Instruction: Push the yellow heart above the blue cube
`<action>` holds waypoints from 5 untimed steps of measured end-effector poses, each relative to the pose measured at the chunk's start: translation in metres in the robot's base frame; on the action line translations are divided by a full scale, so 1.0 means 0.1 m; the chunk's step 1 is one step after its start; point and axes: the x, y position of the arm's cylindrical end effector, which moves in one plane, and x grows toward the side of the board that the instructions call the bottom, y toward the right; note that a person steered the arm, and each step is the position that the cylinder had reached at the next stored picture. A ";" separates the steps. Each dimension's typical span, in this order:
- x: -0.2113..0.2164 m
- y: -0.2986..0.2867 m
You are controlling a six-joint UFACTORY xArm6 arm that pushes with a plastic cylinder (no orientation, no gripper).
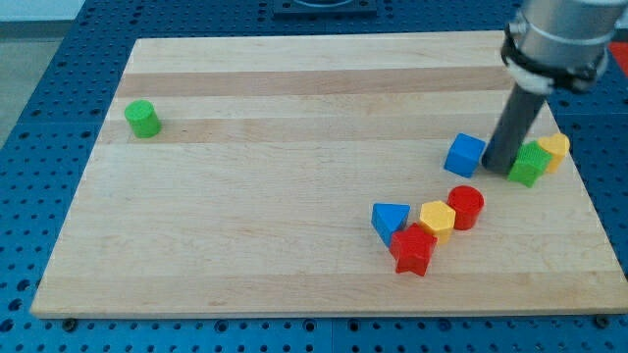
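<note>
My tip (497,169) rests on a pale wooden board (294,245) laid over a blue perforated table (59,59), between the blue cube (464,155) and a green block (528,164); the yellow heart (554,150) sits just beyond that green block.

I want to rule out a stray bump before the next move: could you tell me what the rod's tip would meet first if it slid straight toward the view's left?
Probably the blue cube: my tip sits just right of it, with the green block and yellow heart on its other side. Depth is hard to judge, so it might only clip the cube's lower edge.
</note>
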 end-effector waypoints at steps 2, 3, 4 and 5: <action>0.15 -0.07; 0.69 -0.07; 1.26 -0.07; 1.41 0.13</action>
